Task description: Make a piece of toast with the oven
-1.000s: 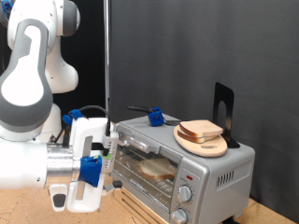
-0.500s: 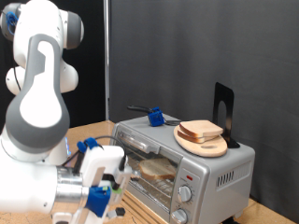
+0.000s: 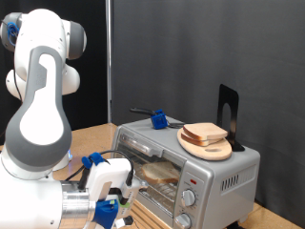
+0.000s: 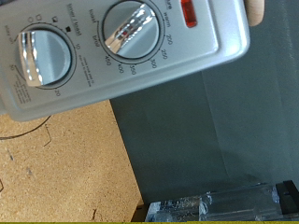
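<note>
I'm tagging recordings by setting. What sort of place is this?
Probably a robot lab bench, not a home kitchen: black backdrop curtain, bare wooden tabletop, and a small oven set before the arm.

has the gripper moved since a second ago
Yes. Against the oven, which stays put, the gripper has dropped toward the exterior view's bottom, from about the middle of the oven's door to about its lower edge.
</note>
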